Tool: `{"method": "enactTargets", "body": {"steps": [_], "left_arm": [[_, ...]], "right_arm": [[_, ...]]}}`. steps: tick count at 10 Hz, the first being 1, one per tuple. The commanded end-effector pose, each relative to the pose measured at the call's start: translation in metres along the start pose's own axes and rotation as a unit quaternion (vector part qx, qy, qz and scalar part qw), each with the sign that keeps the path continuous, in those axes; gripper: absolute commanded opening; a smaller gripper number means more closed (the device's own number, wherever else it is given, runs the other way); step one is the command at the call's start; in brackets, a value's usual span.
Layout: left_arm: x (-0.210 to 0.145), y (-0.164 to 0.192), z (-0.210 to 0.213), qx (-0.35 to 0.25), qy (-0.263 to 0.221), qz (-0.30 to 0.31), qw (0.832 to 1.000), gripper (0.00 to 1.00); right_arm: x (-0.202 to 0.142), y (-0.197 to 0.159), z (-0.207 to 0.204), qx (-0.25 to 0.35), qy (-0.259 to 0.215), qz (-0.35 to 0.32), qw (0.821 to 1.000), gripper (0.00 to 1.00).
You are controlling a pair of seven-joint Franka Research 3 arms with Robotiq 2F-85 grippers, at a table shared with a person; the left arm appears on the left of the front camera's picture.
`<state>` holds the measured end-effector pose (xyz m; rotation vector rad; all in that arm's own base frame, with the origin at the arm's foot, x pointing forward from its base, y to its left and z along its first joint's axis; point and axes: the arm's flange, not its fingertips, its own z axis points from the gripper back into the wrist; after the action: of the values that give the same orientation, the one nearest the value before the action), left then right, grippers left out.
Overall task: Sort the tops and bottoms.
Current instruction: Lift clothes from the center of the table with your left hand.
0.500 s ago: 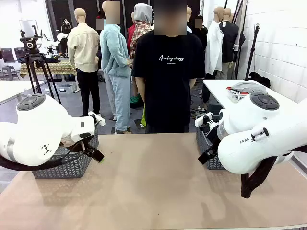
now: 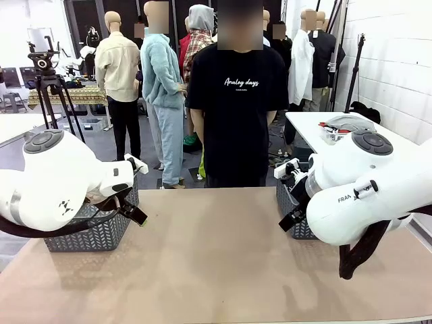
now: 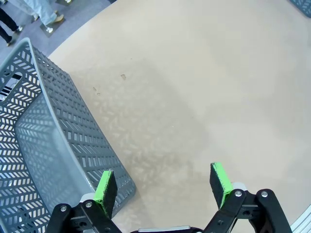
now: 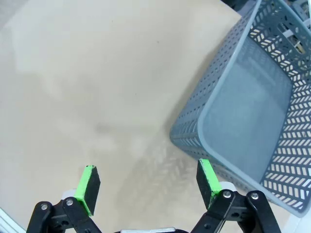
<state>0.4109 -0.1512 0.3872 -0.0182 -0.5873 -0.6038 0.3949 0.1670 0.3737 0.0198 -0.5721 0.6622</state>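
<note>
Hovering at the two table ends with left gripper point(image 3: 162, 177) and right gripper point(image 4: 146, 174) each spread wide, green pads well apart, pinching nothing

Hanging close by a corner of the left grey basket point(image 3: 73, 131) on one side and a corner of the right grey basket point(image 4: 218, 111) on the other, one pad of each overlapping a basket corner in its wrist view, the other over tabletop; leaving a broad open stretch of smooth tan table point(image 2: 216, 250) between the two baskets, from the near edge across to the far edge where a person point(image 2: 236, 101) in a black T-shirt stands; showing mesh walls and grey basket floors from above; cannot tell where the tops and bottoms lie; beyond, grey floor, a tripod point(image 2: 50, 88) at the left, a white table point(image 2: 307, 121) by the white brick wall at the right
</note>
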Motion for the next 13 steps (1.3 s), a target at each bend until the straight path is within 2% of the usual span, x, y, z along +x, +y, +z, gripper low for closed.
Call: {"method": "enactTargets", "body": {"steps": [1, 13], "left_arm": [[0.0007, 0.0015, 0.0017, 0.001, -0.003, 0.002, 1.0, 1.0], [0.0007, 0.0015, 0.0017, 0.001, -0.003, 0.002, 1.0, 1.0]], "right_arm": [[0.0, -0.0001, 0.0, 0.0, 0.0, 0.0, 1.0, 1.0], [0.0, -0.0001, 0.0, 0.0, 0.0, 0.0, 1.0, 1.0]]}}
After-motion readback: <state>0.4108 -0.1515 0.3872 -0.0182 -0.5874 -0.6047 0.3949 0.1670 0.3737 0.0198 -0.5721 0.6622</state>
